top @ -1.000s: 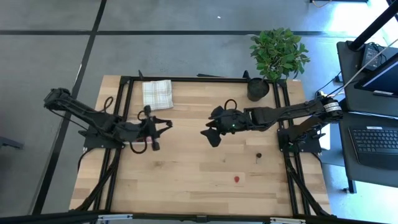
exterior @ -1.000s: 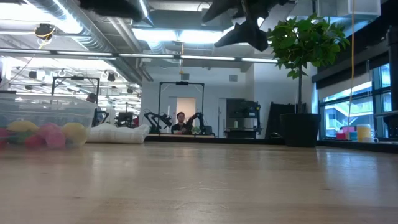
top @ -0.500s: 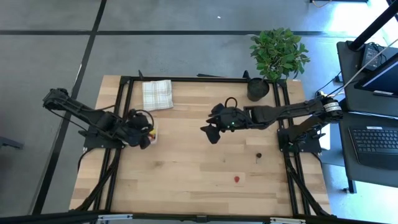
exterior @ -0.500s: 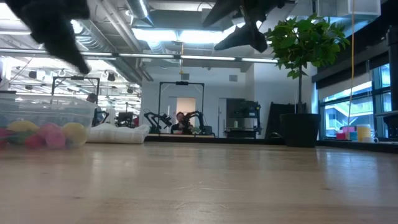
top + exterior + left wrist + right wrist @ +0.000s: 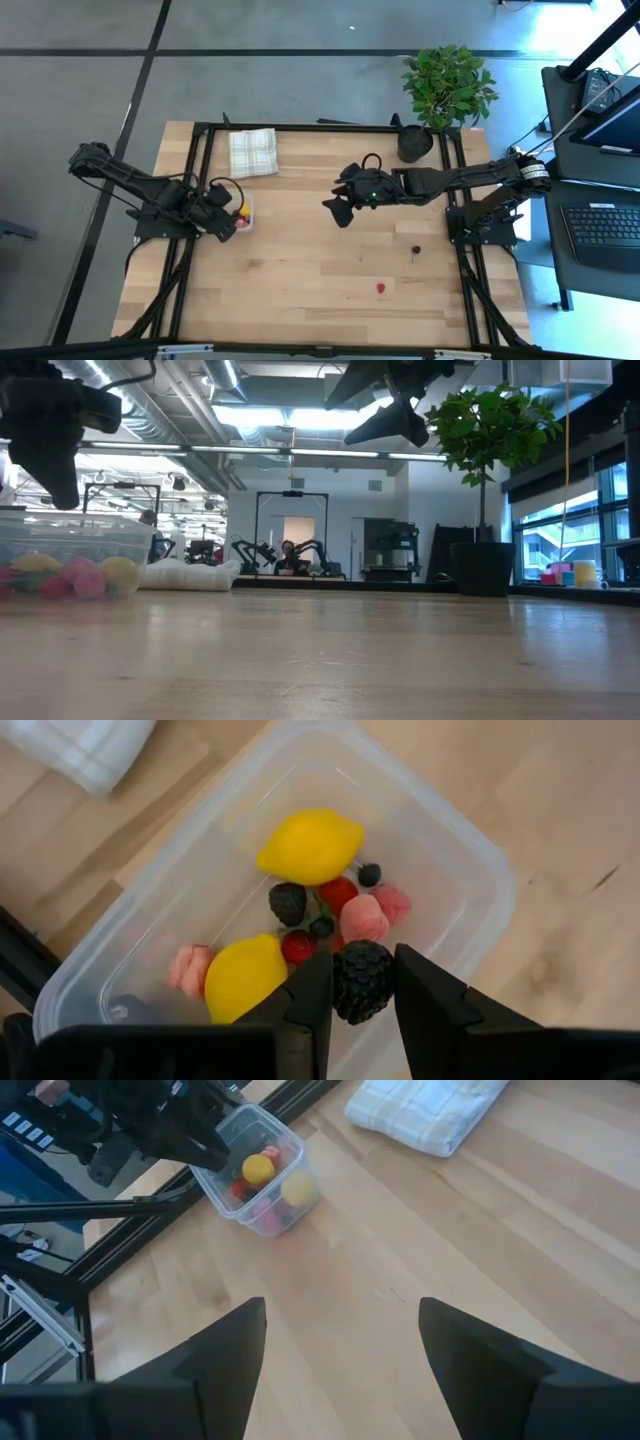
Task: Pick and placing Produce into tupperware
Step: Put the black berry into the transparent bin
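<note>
Two lemons and berries in tupperware, left claw gripping blackberry

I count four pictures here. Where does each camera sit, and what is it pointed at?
High view: above the table, looking straight down; both arms show.
Low view: at table-top height, looking across into the room; arms enter from above.
Left wrist view: on the left arm; left gripper holds a dark berry over the tupperware.
Right wrist view: on the right arm, its open jaws over bare table.
All four views show the tupperware.
</note>
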